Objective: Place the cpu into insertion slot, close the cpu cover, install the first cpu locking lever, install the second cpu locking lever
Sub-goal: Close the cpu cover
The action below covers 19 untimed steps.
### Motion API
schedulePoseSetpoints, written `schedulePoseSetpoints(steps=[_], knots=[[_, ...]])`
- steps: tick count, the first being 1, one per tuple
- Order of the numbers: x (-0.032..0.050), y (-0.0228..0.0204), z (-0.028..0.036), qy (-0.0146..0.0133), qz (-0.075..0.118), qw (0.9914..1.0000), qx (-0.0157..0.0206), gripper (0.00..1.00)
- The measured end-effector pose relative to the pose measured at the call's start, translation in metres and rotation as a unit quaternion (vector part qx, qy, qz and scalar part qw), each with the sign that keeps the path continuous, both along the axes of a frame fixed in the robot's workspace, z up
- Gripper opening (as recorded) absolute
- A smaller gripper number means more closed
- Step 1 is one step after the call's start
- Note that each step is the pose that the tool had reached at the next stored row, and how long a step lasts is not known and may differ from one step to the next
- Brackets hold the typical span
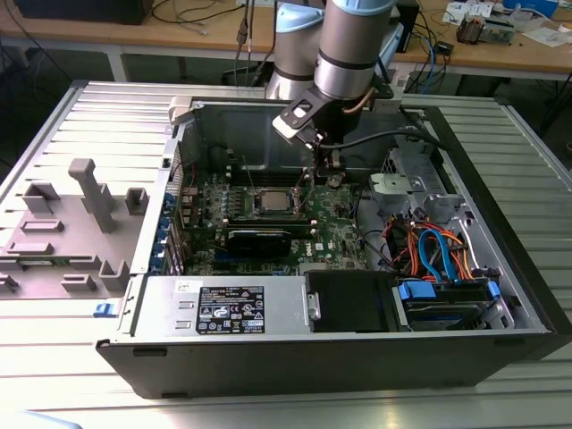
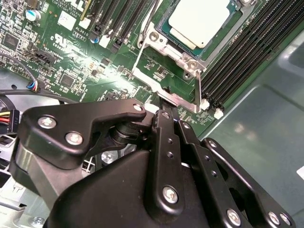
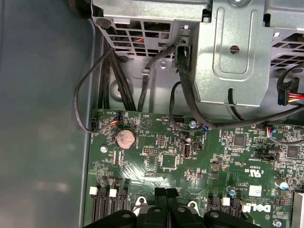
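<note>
In the exterior view, the arm (image 1: 344,54) is lowered into the open computer case (image 1: 295,357), just beside the insertion slot (image 1: 255,204) on the exterior view's right. The cpu (image 2: 199,19) is seated in that slot with its pale metal top facing up, and the cpu cover (image 2: 159,38) is still open, its silvery frame standing up at the socket's side. In the first wrist view, the gripper (image 3: 166,194) is held low over the green motherboard (image 3: 228,161), its black fingertips (image 3: 160,194) pressed together. In the second wrist view, those tips are placed at the free edge of the raised silvery cpu cover, next to the black memory slots (image 2: 237,61); whether the cover is touched cannot be told. A coin cell battery (image 3: 125,138) and black cables (image 3: 183,80) are seen beyond the gripper
</note>
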<state>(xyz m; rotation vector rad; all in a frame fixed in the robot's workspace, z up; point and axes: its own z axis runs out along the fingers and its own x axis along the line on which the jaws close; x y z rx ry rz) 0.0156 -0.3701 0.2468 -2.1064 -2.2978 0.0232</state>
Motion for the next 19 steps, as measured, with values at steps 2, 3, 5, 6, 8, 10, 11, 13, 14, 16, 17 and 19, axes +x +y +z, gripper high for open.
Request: schedulePoseSetpoints(steps=[2, 3, 5, 6, 8, 10, 11, 13, 14, 16, 17, 19], knots=[[-0.0009, 0.0000, -0.0001, 0.0000, 0.000, 1.00000, 0.0000, 0.11], [-0.0013, 0.0000, -0.0002, 0.0000, 0.000, 1.00000, 0.0001, 0.11], [-0.0020, 0.0000, -0.0003, 0.0000, 0.000, 1.00000, 0.0002, 0.11], [-0.0030, 0.0000, -0.0004, 0.0000, 0.000, 1.00000, 0.0002, 0.11], [-0.0041, 0.0000, -0.0004, 0.0000, 0.000, 1.00000, 0.0002, 0.11], [-0.0052, 0.0000, -0.0005, 0.0000, 0.000, 1.00000, 0.0002, 0.11], [-0.0054, 0.0000, -0.0005, 0.0000, 0.000, 1.00000, 0.0002, 0.11], [-0.0058, 0.0000, -0.0006, 0.0000, 0.000, 1.00000, 0.0003, 0.11], [-0.0058, 0.0000, -0.0006, 0.0000, 0.000, 1.00000, 0.0003, 0.11], [-0.0058, 0.0000, -0.0006, 0.0000, 0.000, 1.00000, 0.0003, 0.11], [-0.0058, 0.0000, -0.0006, 0.0000, 0.000, 1.00000, 0.0003, 0.11], [-0.0060, 0.0000, -0.0006, 0.0000, 0.000, 1.00000, 0.0003, 0.11]])
